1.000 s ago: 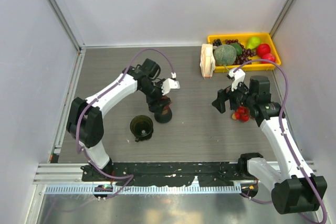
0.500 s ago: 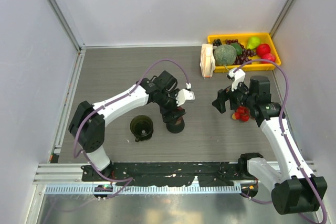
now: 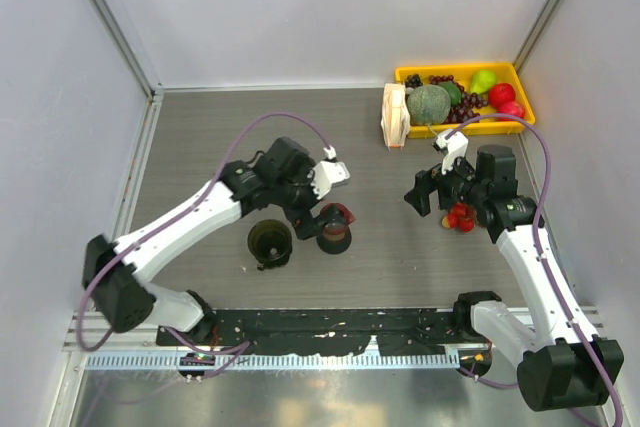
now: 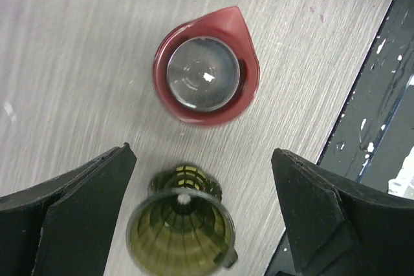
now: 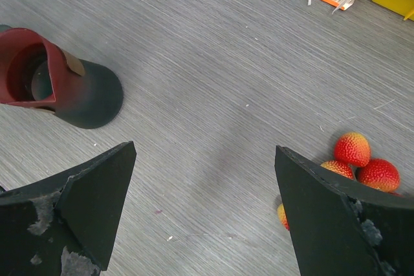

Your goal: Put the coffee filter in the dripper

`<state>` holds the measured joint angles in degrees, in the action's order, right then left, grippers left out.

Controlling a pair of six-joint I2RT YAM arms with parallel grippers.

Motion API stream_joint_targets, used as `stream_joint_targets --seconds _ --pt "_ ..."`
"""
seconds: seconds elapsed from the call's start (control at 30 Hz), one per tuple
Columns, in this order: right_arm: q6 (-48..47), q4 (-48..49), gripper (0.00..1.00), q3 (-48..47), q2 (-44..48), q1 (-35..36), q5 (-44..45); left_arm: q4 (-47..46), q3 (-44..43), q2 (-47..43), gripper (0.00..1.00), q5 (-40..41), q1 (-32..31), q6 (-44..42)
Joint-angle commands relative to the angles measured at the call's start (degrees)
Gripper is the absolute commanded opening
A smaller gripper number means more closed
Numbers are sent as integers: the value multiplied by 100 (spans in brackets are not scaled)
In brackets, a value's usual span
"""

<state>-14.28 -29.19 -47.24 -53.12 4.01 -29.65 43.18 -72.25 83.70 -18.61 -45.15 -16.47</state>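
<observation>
since half a second ago our left gripper (image 4: 202, 153) has let go of the black cup (image 4: 206, 74) and pulled back; its jaws now stand spread and empty. nearest us, the dripper (image 4: 180, 231) sits upright on the table (image 3: 200, 137), under the gap between the fingers, touching neither. the cup stands just beside it. farther right, our right gripper (image 5: 204, 150) hangs wide open near the lychees (image 5: 362, 159). at the back, the pack of white papers (image 3: 395, 115) stands beside the yellow tray (image 3: 480, 130).

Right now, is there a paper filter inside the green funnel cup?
No, the dripper is bare inside, its ribs and bottom hole showing in the left wrist view.
</observation>
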Motion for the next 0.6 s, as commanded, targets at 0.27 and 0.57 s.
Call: stream_joint_targets --seconds 0.27,0.57 --pt "-31 98 95 -48 92 -6 -6 1201 1564 -2129 85 1624 278 2139" --pt "-22 106 95 -48 100 -6 64 1816 1495 -2121 75 1316 480 2244"
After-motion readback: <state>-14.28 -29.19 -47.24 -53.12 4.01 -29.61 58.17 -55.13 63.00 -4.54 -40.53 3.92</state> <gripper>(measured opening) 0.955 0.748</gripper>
